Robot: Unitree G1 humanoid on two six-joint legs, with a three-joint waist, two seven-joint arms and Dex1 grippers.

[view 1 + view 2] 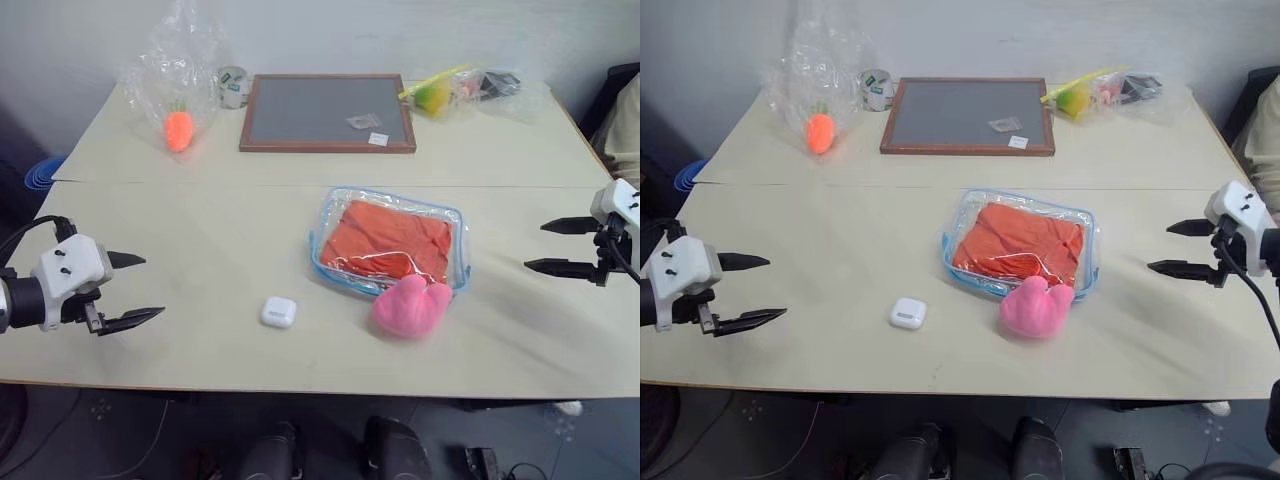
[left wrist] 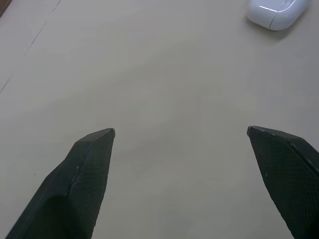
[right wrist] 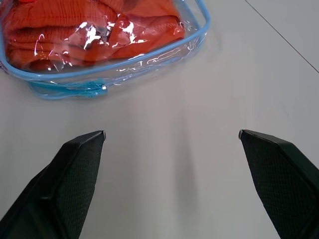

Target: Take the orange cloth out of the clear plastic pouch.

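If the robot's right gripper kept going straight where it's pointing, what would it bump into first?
Probably the clear plastic pouch with the orange cloth inside. The right gripper is open and aimed that way, with bare table between, though it might touch the tabletop first.

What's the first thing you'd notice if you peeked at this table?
The bright orange cloth jumps out, folded inside the clear plastic pouch with blue trim in the middle of the table. A pink plush toy sits against the pouch's near edge. At the sides, the left gripper and right gripper hover open, holding nothing.
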